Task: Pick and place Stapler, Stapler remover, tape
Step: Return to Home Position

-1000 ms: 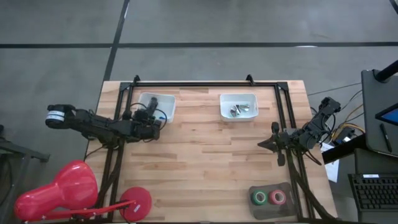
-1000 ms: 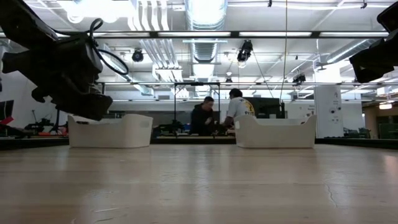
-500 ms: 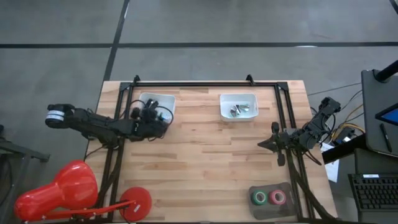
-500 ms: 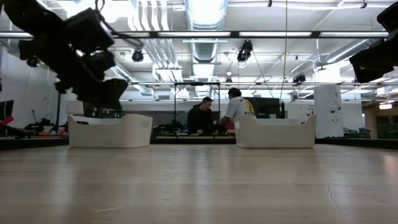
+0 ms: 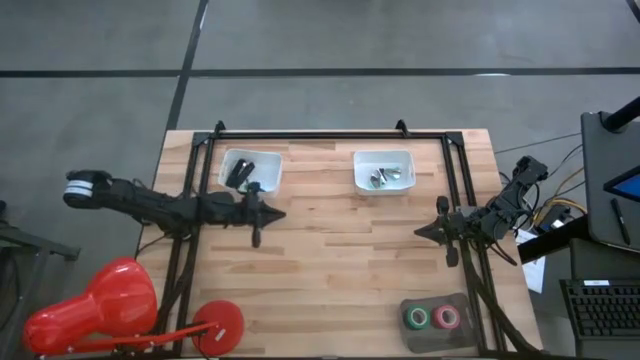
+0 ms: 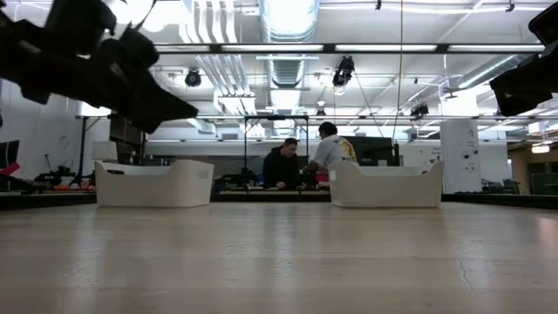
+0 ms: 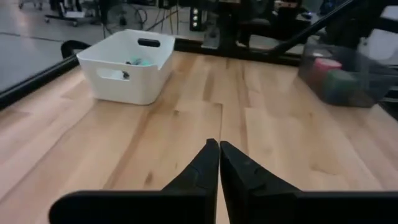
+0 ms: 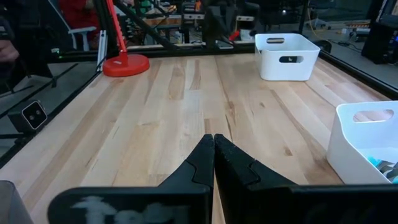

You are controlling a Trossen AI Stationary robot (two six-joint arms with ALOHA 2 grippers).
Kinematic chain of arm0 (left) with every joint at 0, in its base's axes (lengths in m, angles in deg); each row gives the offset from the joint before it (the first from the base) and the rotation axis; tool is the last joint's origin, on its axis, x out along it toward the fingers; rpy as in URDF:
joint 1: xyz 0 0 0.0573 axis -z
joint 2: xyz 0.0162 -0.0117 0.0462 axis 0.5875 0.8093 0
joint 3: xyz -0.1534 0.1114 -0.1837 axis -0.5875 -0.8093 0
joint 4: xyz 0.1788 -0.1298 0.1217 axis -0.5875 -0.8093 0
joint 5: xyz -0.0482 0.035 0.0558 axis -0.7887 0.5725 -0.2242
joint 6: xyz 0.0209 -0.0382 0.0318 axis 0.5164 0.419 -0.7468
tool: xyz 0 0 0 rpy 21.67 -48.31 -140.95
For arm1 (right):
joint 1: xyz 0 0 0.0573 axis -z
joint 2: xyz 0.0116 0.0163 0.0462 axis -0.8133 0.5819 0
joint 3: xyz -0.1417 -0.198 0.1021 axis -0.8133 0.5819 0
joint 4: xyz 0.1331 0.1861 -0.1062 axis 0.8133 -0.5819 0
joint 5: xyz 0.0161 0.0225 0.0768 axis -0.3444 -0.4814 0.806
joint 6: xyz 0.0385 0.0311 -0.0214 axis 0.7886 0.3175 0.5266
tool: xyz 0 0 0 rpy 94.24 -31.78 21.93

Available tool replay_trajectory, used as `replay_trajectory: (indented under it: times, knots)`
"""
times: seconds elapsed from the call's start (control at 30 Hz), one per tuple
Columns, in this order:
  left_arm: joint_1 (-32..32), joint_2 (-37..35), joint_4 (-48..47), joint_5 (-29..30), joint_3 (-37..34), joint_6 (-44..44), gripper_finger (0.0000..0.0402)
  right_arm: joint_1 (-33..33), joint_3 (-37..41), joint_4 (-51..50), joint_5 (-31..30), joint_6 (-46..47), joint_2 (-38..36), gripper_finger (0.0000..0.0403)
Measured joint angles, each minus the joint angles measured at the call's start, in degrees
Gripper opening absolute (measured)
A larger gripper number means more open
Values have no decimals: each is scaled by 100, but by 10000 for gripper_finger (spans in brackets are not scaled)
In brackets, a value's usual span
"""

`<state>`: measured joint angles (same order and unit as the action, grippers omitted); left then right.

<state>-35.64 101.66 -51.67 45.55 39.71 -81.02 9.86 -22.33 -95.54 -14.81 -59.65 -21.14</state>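
Observation:
The black stapler (image 5: 240,173) lies inside the left white bin (image 5: 268,160) at the table's far side. My left gripper (image 5: 281,213) is shut and empty, level above the table just near of that bin, pointing toward the right edge. The right white bin (image 5: 384,156) holds small grey and coloured pieces (image 5: 383,178), which look like stapler removers. A green tape roll (image 5: 416,318) and a red one (image 5: 446,318) lie flat in a dark tray (image 5: 432,300) at the near right. My right gripper (image 5: 420,232) waits shut at the right edge.
A black frame (image 5: 320,135) runs along the far edge and down both sides of the table. A red lamp with a round base (image 5: 222,322) stands at the near left corner. Bare wood (image 5: 340,270) lies between the bins and the tray. People stand in the room behind (image 6: 301,161).
My left gripper stood open over the left bin. It has drawn back out of the bin toward the near edge and the right, turned level and shut. The stapler now lies uncovered in that bin. My right arm has kept still.

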Motion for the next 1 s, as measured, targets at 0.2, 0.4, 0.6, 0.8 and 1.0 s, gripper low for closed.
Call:
replay_trajectory:
  times: [0.2,0.4,0.6,0.8,1.0]
  knots:
    - [-7,-1067,-24,-549,-574,62,9,-2,0,0,1,0,0,8]
    - [-11,-2071,-232,-579,-1007,38,11,-4,0,4,2,0,0,8]
    - [-13,-2918,-1259,-868,-1001,110,24,-4,0,0,2,0,0,8]
    - [-13,-3673,-1963,-731,-998,-152,24,-4,0,0,2,0,0,8]
    - [-15,-4445,-2518,-443,-932,-986,26,-4,0,0,2,0,0,8]
